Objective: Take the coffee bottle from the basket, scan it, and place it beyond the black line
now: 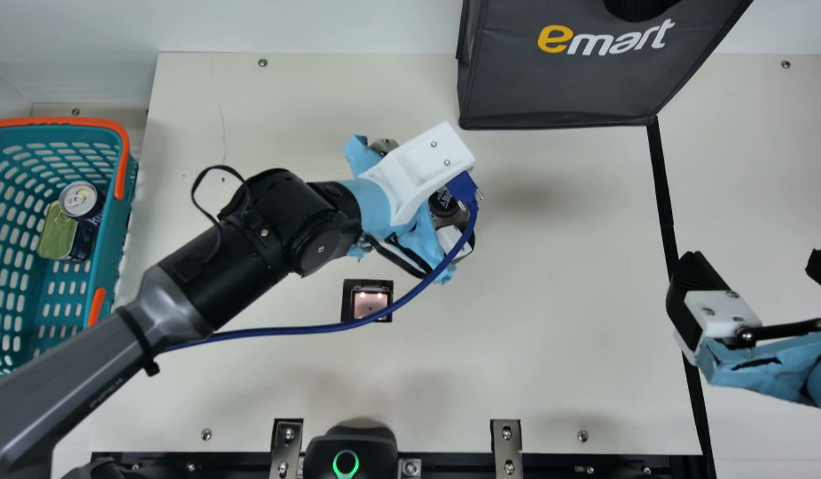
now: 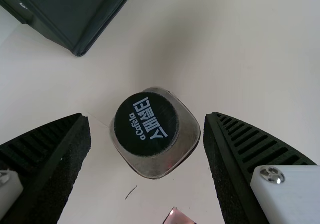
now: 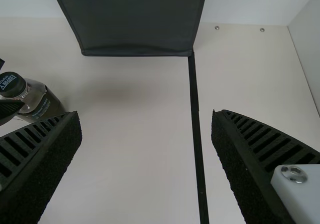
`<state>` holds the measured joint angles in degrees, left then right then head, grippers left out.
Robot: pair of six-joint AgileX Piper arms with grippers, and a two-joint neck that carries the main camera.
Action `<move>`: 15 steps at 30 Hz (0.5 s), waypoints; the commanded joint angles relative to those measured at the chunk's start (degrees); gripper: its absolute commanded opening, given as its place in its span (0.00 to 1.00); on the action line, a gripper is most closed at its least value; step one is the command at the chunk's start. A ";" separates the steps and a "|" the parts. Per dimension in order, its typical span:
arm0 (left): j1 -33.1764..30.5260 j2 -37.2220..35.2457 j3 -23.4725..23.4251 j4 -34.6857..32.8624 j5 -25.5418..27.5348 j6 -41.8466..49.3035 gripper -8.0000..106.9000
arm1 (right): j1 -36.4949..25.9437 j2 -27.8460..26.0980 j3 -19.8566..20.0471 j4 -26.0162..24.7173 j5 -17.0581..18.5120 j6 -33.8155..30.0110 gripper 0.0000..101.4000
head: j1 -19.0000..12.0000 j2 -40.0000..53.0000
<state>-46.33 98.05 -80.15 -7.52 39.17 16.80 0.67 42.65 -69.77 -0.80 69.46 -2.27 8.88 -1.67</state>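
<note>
Left arm reaching in from left of the black line (image 1: 663,186), wrist pitched down. Left gripper (image 1: 424,226) over the bottle (image 1: 444,201); ribbed fingers spread wide around it, nothing gripped. Bottle upright on table, well left of line. Right arm in from right of line, its gripper (image 1: 755,256) above the line, fingers wide apart, empty. Writing: white print on black cap (image 2: 146,124); yellow and white letters on bag (image 1: 563,86) at line's far end.
</note>
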 commanded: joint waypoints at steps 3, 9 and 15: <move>0.17 -0.76 -0.15 0.57 0.34 -0.80 0.85 | 0.00 0.00 0.00 0.00 0.00 0.00 0.90 | -0.96 0.09; 0.79 -2.85 0.71 1.66 0.96 -2.68 0.85 | 0.00 0.00 0.00 0.00 0.05 0.00 0.90 | -0.96 0.09; 1.81 -6.01 2.69 3.33 1.18 -5.55 0.85 | 0.00 0.00 0.00 0.00 0.05 0.00 0.90 | -0.96 0.09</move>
<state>-44.56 92.54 -77.79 -4.51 40.32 11.79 0.67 42.65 -69.77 -0.80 69.52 -2.27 8.88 -1.67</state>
